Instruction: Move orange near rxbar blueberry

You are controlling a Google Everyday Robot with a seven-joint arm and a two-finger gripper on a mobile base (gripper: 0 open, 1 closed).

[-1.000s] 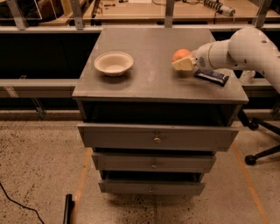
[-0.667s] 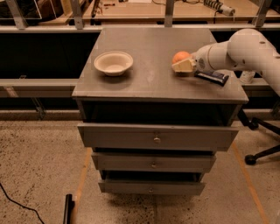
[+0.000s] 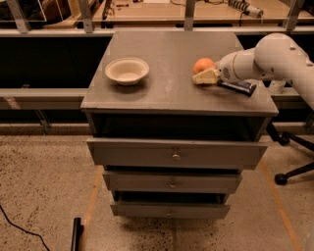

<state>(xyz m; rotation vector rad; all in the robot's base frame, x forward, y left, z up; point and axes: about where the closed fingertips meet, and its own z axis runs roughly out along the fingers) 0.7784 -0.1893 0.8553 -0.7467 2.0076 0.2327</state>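
tool (image 3: 203, 73) at orange (image 3: 202, 63) on cabinet top (image 3: 167, 54), rxbar blueberry (image 3: 239, 87) just beside

I seem to be in a workshop or lab: a grey drawer cabinet (image 3: 167, 73) on a speckled floor (image 3: 39, 186), a wooden workbench (image 3: 206, 12) along the top and an office-chair base (image 3: 294, 171) at lower right. My gripper (image 3: 206, 77) is right of centre, over the cabinet top.

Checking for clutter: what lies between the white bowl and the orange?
Nothing: in the camera view, bare cabinet top runs from the white bowl to the orange. The gripper is at the orange, next to the rxbar blueberry.
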